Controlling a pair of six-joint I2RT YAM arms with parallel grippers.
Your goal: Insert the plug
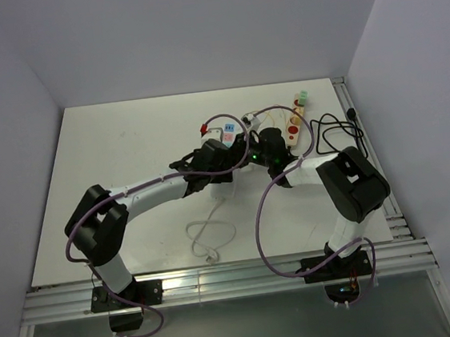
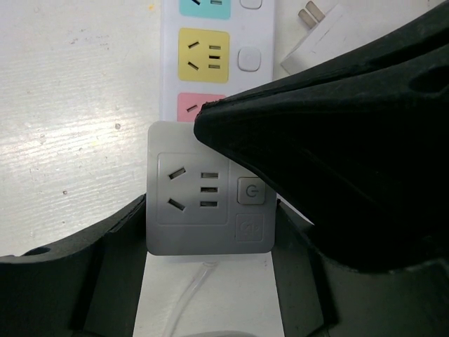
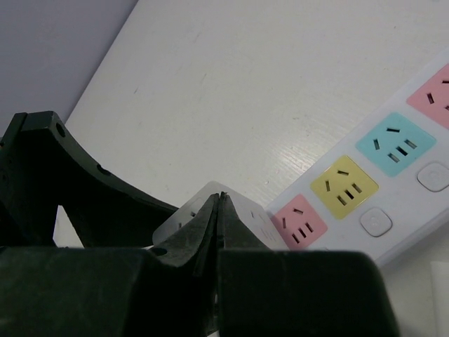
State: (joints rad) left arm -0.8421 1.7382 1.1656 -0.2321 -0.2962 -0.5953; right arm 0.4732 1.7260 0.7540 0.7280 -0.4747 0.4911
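Observation:
A grey plug block (image 2: 203,210) with its own socket face and a button sits over the white power strip (image 2: 245,88), just below the pink socket (image 2: 188,107). How deep it sits cannot be told. My left gripper (image 2: 210,232) is shut on its two sides. My right gripper (image 3: 221,198) is shut with nothing in it, tips resting at the block's top edge (image 3: 261,216). In the left wrist view it fills the upper right as a black wedge. In the top view both grippers (image 1: 222,157) (image 1: 245,157) meet at the strip (image 1: 226,136).
The strip's yellow (image 3: 344,186) and cyan (image 3: 394,144) sockets lie beyond the pink one. A white two-prong charger (image 2: 319,38) lies beside the strip. A cream strip (image 1: 293,125) and a black cable (image 1: 337,128) lie at the back right. A white cable (image 1: 212,238) lies coiled near the front.

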